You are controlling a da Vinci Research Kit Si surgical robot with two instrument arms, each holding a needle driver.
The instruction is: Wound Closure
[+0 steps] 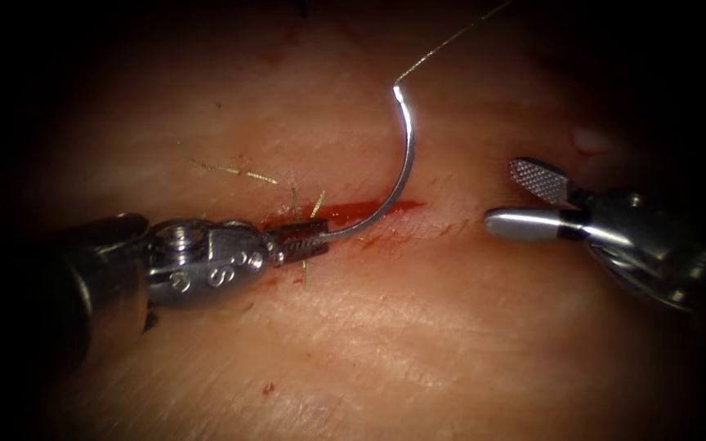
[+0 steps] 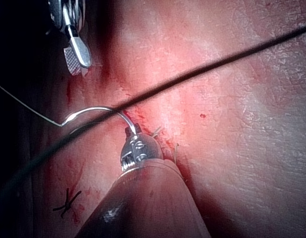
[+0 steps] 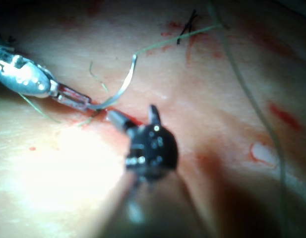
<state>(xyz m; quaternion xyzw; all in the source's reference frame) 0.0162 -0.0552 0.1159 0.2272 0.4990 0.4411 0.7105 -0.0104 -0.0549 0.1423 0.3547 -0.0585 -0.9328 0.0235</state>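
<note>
1. The tissue (image 1: pixel 418 343) is the largest thing. It is pale pink, and its cut (image 1: pixel 369 211) runs left to right across the middle of the endoscope view, with red fluid (image 1: pixel 386 237) in it and along its lower edge.
2. The right gripper (image 1: pixel 525 200) stands to the right of the cut, well apart from the needle. Its two jaws are spread wide, one showing its ridged inner face, and it holds nothing. It shows as well in the left wrist view (image 2: pixel 76 57) and the right wrist view (image 3: pixel 135 116).
3. The left gripper (image 1: pixel 308 237) comes in from the left and lies at the left end of the cut. Its jaws are pressed together on the needle, close to one end of its curve.
4. The needle (image 1: pixel 402 171) rises from the left gripper in a free arc above the cut. Its body is not in the tissue.
5. The thread (image 1: pixel 451 37) leaves the upper end of the needle and goes up to the right.
6. Short cut ends of thread (image 1: pixel 239 171) stick out of the tissue near the left gripper, above and below the cut.
</note>
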